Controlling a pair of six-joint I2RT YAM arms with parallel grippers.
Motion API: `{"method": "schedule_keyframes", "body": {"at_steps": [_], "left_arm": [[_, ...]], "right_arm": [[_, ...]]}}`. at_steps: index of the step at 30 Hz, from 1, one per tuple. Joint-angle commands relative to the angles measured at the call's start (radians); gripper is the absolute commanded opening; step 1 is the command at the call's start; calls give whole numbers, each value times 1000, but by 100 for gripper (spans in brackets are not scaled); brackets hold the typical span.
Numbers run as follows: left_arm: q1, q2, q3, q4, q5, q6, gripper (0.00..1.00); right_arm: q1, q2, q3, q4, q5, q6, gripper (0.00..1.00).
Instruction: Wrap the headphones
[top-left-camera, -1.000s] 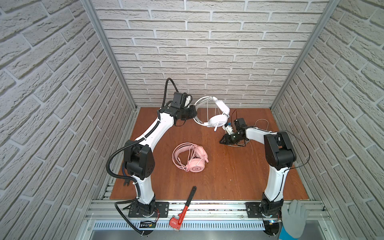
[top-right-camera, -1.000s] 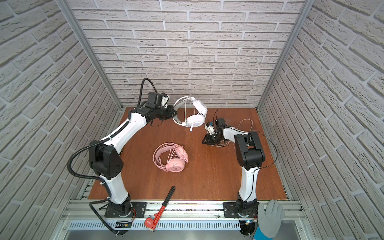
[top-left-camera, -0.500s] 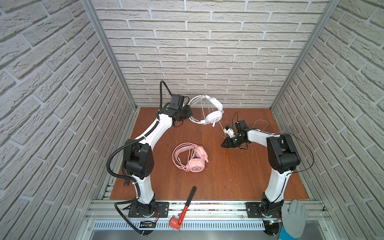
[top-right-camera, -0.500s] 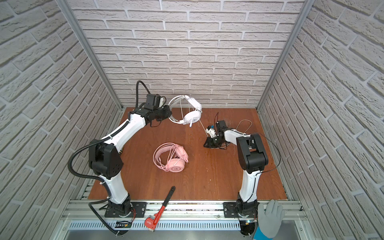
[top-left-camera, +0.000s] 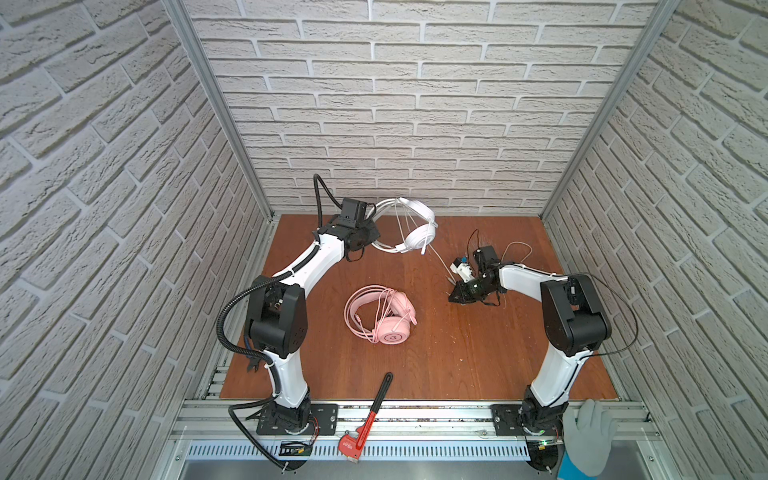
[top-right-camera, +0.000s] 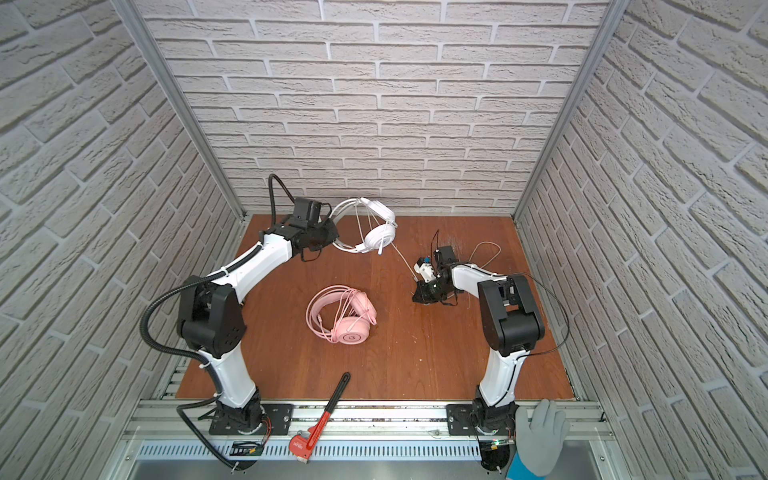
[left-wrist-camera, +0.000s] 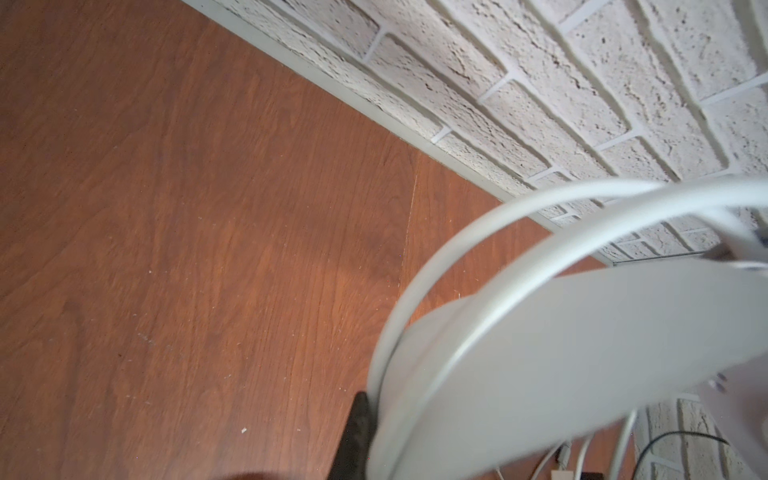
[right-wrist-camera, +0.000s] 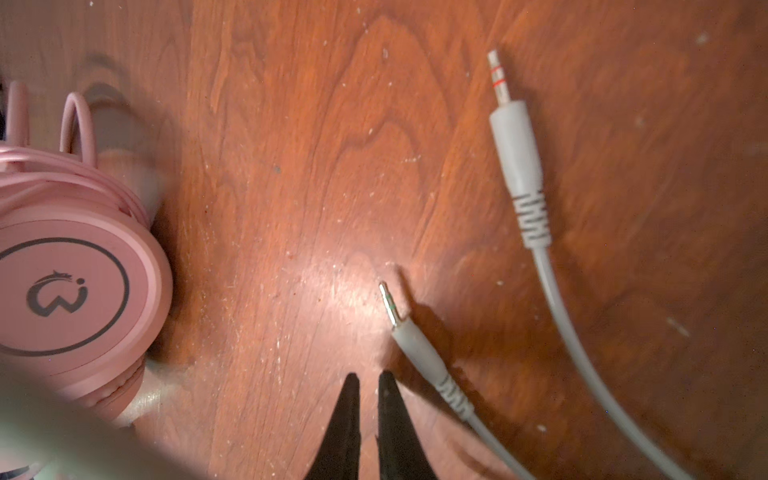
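My left gripper (top-left-camera: 367, 240) is raised near the back wall, shut on the headband of the white headphones (top-left-camera: 420, 237) (top-right-camera: 379, 237). In the left wrist view one dark finger (left-wrist-camera: 358, 432) presses against the headband (left-wrist-camera: 540, 353). The thin white cable (top-left-camera: 437, 258) slants down to the right arm. The pink headphones (top-left-camera: 390, 328) (right-wrist-camera: 75, 286) lie on the table in the middle with their cable wound round them. My right gripper (top-left-camera: 454, 297) (right-wrist-camera: 368, 376) is low over the table and nearly shut, with nothing between its tips. Two grey jack plugs (right-wrist-camera: 517, 158) (right-wrist-camera: 415, 336) lie beside it.
A red-and-black pipe wrench (top-left-camera: 370, 415) lies across the table's front edge. An empty glove (top-left-camera: 588, 432) rests on the frame at the front right. A loose loop of white cable (top-left-camera: 517, 249) lies behind the right arm. Brick walls close in three sides.
The right gripper's jaws have nearly closed and it has shifted slightly toward the front. The left arm has drawn the white headphones a little to the left and turned them.
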Motion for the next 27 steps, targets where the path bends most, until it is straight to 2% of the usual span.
{"method": "schedule_keyframes", "body": {"at_steps": [1,11,15,27], "left_arm": [[8,-19,-19,138,-46,-63,0],[7,-29,-77,150,-99,-134,0],[4,-27,-72,136,-114,-149,0],[-20,-16,-53,63,-163,-146,0]], "right_arm": [[38,-78,-12,-51,39,-24,9],[137,-266,-56,-95,126,-41,7],[211,-312,-46,-133,192,-78,6],[426,-285,90,-308,415,-248,6]]}}
